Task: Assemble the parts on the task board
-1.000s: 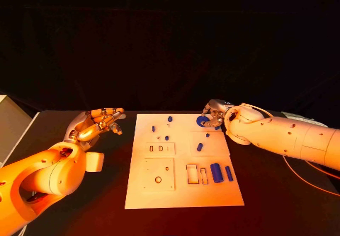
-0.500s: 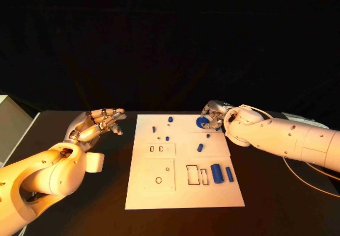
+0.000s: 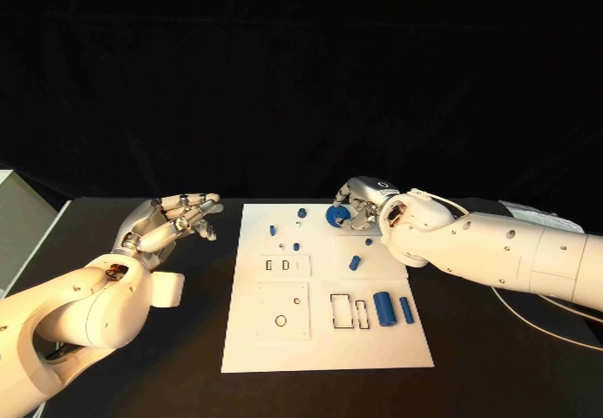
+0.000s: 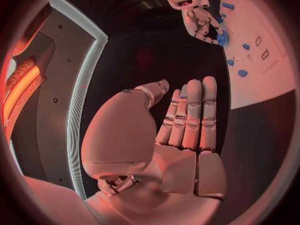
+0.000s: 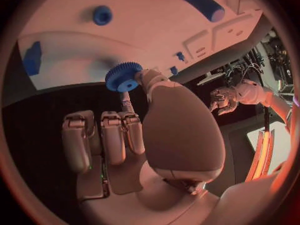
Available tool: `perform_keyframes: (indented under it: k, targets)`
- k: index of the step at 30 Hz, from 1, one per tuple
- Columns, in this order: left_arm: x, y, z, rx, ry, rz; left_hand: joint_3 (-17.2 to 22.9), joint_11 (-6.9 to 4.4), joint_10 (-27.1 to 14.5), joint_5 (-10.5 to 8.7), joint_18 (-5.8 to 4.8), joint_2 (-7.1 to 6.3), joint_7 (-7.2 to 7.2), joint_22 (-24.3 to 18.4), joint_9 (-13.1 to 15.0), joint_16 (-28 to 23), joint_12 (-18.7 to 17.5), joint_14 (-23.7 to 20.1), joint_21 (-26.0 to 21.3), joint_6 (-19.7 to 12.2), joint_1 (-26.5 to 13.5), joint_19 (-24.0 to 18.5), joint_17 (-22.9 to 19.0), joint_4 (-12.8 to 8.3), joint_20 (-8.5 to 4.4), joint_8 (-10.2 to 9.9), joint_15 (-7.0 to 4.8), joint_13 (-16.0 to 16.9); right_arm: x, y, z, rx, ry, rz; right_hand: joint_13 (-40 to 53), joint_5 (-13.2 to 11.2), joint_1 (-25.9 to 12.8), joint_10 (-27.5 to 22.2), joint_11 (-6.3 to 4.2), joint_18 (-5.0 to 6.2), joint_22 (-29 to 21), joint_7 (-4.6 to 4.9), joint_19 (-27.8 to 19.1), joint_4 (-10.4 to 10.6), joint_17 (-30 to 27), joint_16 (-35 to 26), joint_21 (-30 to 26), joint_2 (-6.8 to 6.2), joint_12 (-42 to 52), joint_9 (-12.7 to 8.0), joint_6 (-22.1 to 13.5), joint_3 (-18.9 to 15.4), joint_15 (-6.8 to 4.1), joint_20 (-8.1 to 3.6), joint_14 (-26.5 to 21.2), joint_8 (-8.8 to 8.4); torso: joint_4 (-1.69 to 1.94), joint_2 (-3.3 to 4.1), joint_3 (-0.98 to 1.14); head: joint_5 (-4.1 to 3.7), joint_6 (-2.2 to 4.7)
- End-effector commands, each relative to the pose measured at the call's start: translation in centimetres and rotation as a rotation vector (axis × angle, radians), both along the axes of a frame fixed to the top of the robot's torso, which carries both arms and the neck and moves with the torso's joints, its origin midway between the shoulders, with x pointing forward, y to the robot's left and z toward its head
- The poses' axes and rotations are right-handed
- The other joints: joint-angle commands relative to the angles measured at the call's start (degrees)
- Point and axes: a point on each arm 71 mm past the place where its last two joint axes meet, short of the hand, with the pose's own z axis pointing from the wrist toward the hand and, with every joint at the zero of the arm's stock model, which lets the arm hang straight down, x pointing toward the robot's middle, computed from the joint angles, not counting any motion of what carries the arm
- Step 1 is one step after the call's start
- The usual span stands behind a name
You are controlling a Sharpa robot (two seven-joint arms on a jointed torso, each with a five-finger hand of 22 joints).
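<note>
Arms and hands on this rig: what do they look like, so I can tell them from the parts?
Both arms are smooth white rounded shells dotted with small dark holes. The left arm ends in a silver jointed hand, as does the right arm, whose hand is alike. A thin pale cable loops beside the right arm.

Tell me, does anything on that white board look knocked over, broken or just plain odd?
Nothing stands out. The task board lies flat and square on the table, its small blue parts lying apart, none visibly damaged. The right hand holds a blue gear over the board's far edge. The left hand hovers open beside the board, holding nothing.
</note>
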Motion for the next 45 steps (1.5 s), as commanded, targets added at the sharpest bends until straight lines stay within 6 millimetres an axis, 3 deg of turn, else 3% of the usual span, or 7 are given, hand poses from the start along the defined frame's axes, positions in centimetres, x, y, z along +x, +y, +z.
perform_keyframes:
  k: [1, 9, 13, 19, 25, 30, 45]
  targets:
    - [-0.1, -0.2, 0.1, -0.003, -0.009, -0.009, 0.3, -0.02, -0.5, -0.06, 0.78, -0.02, 0.01, 0.1, 0.1, 0.2, -0.1, -0.2, 0.3, -0.4, -0.4, -0.3, -0.1, 0.0, 0.04, 0.2, 0.12, 0.1, -0.4, 1.9, 0.6, -0.033, -0.077, 0.045, 15.1, -0.3, 0.2, 6.0, -0.47, -0.82, 15.1, -0.12, 6.1, -0.1, 14.0, 0.3, 0.3, -0.35, 0.1, 0.1, 0.4, 0.3, -0.14, -0.06, 5.7, 0.24, 0.01, 0.05, 0.02, -0.02, 0.25]
    - [-0.2, -0.3, 0.2, -0.004, -0.009, -0.012, 0.4, 0.0, -0.5, -0.07, 0.77, -0.01, 0.03, 0.1, 0.1, 0.3, 0.0, -0.2, 0.4, -0.4, -0.4, -0.5, -0.1, 0.0, 0.06, 0.2, 0.14, 0.1, -0.6, 5.9, 0.6, -0.067, -0.114, 0.114, 15.1, -1.4, 0.1, 6.0, -0.52, -0.82, 15.1, -0.15, 6.1, -0.3, 14.2, 0.3, 0.3, -0.44, 0.1, 0.1, 0.4, 0.7, -0.21, -0.15, 5.8, 0.3, 0.17, 0.04, 0.02, 0.17, 0.21]
    - [-0.2, -0.3, 0.2, -0.005, -0.009, -0.013, 0.4, 0.0, -0.5, -0.07, 0.77, -0.01, 0.03, 0.1, 0.1, 0.3, 0.0, -0.2, 0.4, -0.4, -0.4, -0.5, -0.1, 0.0, 0.06, 0.2, 0.14, 0.1, -0.6, 7.3, 0.3, -0.097, -0.139, 0.132, 15.1, -1.6, 0.1, 6.0, -0.53, -0.82, 15.1, -0.15, 6.1, -0.3, 14.3, 0.4, 0.3, -0.46, 0.1, 0.1, 0.4, 0.7, -0.22, -0.16, 5.8, 0.31, 0.2, 0.04, -0.03, 0.22, 0.14]
    - [-0.2, -0.3, 0.2, -0.005, -0.008, -0.014, 0.4, 0.0, -0.5, -0.07, 0.77, -0.01, 0.03, 0.1, 0.1, 0.3, 0.0, -0.2, 0.4, -0.4, -0.4, -0.5, -0.1, 0.0, 0.06, 0.2, 0.14, 0.1, -0.6, 8.9, -0.5, -0.137, -0.161, 0.14, 15.1, -2.0, 0.0, 6.0, -0.53, -0.82, 15.1, -0.15, 6.1, -0.3, 14.4, 0.4, 0.3, -0.5, 0.1, 0.1, 0.4, 0.8, -0.22, -0.18, 5.8, 0.32, 0.18, 0.13, 0.06, 0.36, 0.16]
    - [-0.2, -0.3, 0.1, -0.005, -0.004, -0.017, 0.4, 0.0, -0.5, -0.07, 0.77, -0.01, 0.03, 0.1, 0.1, 0.3, 0.0, -0.2, 0.4, -0.4, -0.4, -0.5, -0.1, 0.0, 0.06, 0.2, 0.14, 0.1, -0.5, 9.8, -1.2, -0.156, -0.16, 0.14, 15.1, -2.4, -0.2, 6.0, -0.48, -0.82, 15.1, -0.08, 6.1, -0.3, 14.4, 0.4, 0.3, -0.57, 0.1, 0.0, 0.0, 0.8, -0.2, -0.18, 5.8, 0.14, 0.29, 0.07, 0.01, 0.52, -0.1]
    - [-0.1, -0.3, 0.1, -0.004, -0.002, -0.016, 0.3, 0.02, -0.6, -0.08, 0.77, -0.03, 0.05, 0.2, 0.1, 0.3, 0.0, -0.3, 0.5, -0.4, -0.5, -0.6, -0.1, 0.0, 0.08, 0.2, 0.16, 0.1, -0.4, 10.1, -1.4, -0.165, -0.158, 0.138, 15.1, -2.6, -0.2, 6.0, -0.48, -0.82, 15.1, -0.11, 6.1, -0.4, 14.4, 0.4, 0.3, -0.52, 0.1, 0.0, 0.1, 0.9, -0.2, -0.18, 5.8, 0.2, 0.11, 0.04, 0.05, 0.66, -0.13]
    - [-0.1, -0.2, 0.1, -0.002, 0.0, -0.016, 0.3, 0.02, -0.6, -0.08, 0.77, -0.03, 0.05, 0.2, 0.1, 0.3, 0.0, -0.3, 0.5, -0.4, -0.5, -0.6, -0.1, 0.0, 0.08, 0.2, 0.16, 0.1, -0.1, 9.8, -1.6, -0.193, -0.165, 0.117, 15.1, -2.6, -0.1, 6.0, -0.5, -0.82, 15.1, -0.12, 6.1, -0.4, 14.4, 0.4, 0.3, -0.49, 0.1, 0.0, 0.2, 1.0, -0.2, -0.18, 5.8, 0.24, 0.07, 0.07, 0.1, 0.78, -0.11]
